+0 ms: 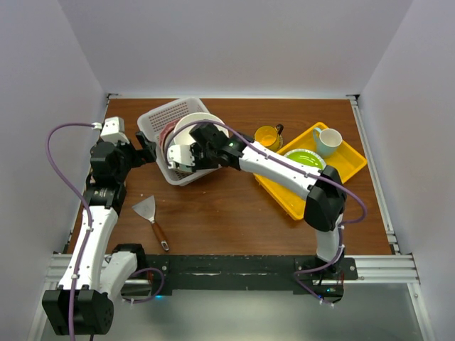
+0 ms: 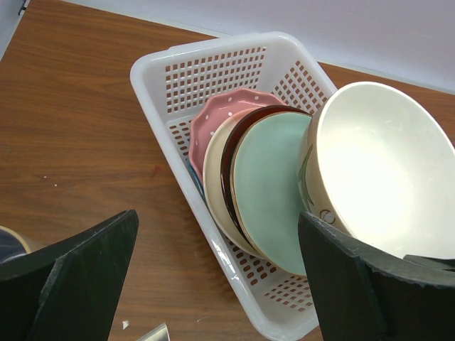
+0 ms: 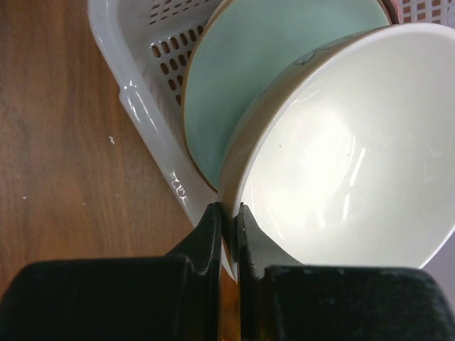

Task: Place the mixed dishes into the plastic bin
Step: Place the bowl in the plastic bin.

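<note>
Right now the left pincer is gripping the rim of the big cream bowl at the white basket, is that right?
No. It is the right pincer that grips the rim of the big cream bowl at the white basket; the right wrist view shows it closed on that rim. The left pincer stands open, holding nothing.

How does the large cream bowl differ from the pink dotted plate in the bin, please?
The large cream bowl is deep, plain inside and pinched at its rim by the right gripper; the pink dotted plate is shallow, scalloped and rests ungripped in the plastic bin. Both stand on edge.
</note>
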Controlling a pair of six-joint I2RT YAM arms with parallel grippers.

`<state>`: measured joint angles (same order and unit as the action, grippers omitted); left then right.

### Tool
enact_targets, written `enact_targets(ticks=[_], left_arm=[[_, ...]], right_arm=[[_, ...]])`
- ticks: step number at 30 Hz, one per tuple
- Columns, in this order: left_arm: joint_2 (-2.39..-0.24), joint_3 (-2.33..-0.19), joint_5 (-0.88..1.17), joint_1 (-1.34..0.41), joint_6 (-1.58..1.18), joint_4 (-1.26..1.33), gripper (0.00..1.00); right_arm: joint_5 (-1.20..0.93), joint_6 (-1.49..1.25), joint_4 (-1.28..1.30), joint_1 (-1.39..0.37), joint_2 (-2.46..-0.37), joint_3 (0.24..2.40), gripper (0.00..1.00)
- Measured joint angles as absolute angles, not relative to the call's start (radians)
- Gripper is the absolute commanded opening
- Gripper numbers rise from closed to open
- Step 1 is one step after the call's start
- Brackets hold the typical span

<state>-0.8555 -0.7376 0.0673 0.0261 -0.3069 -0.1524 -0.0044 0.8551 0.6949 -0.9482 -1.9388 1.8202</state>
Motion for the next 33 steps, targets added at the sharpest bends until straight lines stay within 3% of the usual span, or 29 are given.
enact_targets(ticks=[11,22,33], left_arm=[[-0.856,-0.738,0.071,0.026,-0.307,-0.152,1.0],[-0.856,-0.738,0.074,0.026,-0.307,-0.152,1.0],[-0.856,-0.738,0.074,0.026,-0.307,-0.152,1.0]], right_arm=[[0.021,0.813,0.543,-0.948,-1.937,1.69,0.0],[0.044,0.805,0.425,-0.948,-1.86,1.603,0.38],[0.054,0.786,0.351,-0.947,-1.733,1.589,0.51]])
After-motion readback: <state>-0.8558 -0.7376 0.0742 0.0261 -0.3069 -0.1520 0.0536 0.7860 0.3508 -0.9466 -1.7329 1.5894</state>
